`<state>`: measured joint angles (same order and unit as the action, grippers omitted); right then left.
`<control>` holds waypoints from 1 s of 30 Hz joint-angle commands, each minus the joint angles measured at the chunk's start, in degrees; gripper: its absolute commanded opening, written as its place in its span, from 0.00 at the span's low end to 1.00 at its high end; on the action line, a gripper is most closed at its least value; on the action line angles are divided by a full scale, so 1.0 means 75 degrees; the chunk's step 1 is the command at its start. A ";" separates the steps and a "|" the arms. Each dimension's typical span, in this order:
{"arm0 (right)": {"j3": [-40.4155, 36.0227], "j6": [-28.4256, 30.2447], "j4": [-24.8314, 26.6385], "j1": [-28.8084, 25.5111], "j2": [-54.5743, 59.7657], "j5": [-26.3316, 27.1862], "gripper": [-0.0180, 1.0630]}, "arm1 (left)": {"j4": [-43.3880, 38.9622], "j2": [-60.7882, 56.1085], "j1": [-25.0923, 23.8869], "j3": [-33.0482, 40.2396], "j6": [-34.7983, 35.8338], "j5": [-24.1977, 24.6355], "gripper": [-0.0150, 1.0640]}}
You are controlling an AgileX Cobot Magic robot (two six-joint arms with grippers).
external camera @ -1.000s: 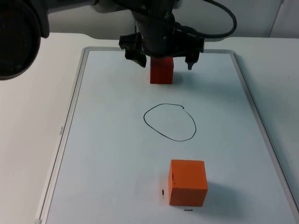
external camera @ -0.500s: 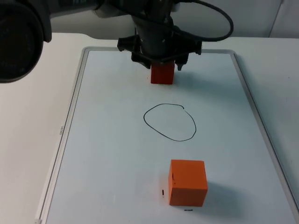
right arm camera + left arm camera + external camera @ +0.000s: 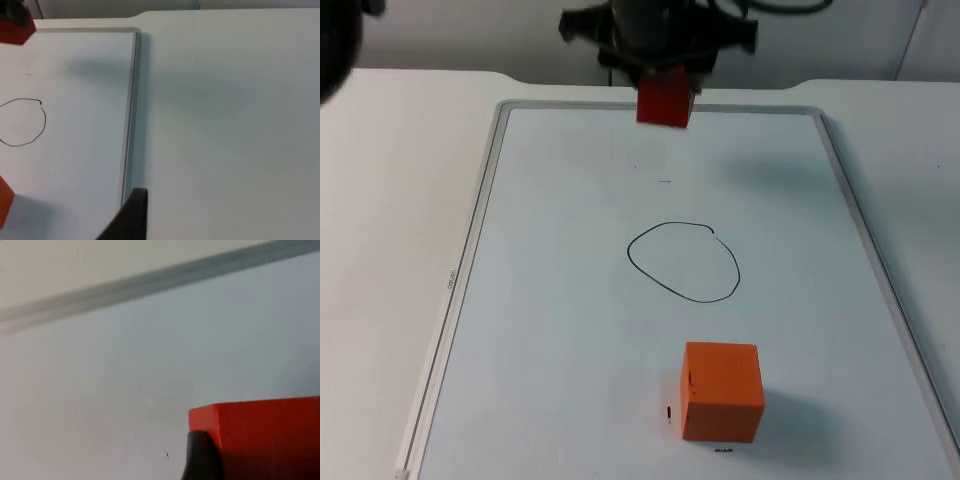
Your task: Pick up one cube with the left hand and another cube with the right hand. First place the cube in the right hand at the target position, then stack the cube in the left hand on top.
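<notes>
Fingers (image 3: pixel 200 455) of your left gripper (image 3: pixel 660 75) are clamped on the red cube (image 3: pixel 664 98), held clear of the whiteboard (image 3: pixel 560 300) near its far edge. The orange cube (image 3: pixel 722 391) rests on the board's near part, well apart, with the drawn circle (image 3: pixel 683 261) between the two. The step in hand is the pickup, half done: your right arm waits off the board over the bare worktop (image 3: pixel 230 100), and its fingers (image 3: pixel 127 217) are apart. Next, lift the red cube away, out of the top camera's view. The left wrist view confirms the contact; the right wrist view shows the board's frame (image 3: pixel 131 110).
</notes>
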<state>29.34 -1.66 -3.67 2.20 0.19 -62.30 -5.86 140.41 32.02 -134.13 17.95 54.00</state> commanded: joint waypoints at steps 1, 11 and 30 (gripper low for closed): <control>-0.0028 0.0008 0.0007 -0.0053 -0.0025 0.0071 0.98 | 0.0139 -0.0445 0.0049 -0.0170 -0.0433 0.0399 0.06; -0.0028 0.0008 0.0007 -0.0053 -0.0025 0.0071 0.98 | 0.0225 -0.2277 0.0031 -0.0225 -0.2146 0.2128 0.06; -0.0028 0.0008 0.0007 -0.0053 -0.0025 0.0071 0.98 | 0.1198 -0.6685 0.0031 0.5994 -0.2802 -0.0774 0.06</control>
<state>29.34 -1.66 -3.67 2.20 0.19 -62.30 2.50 93.06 32.02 -93.39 -2.93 51.75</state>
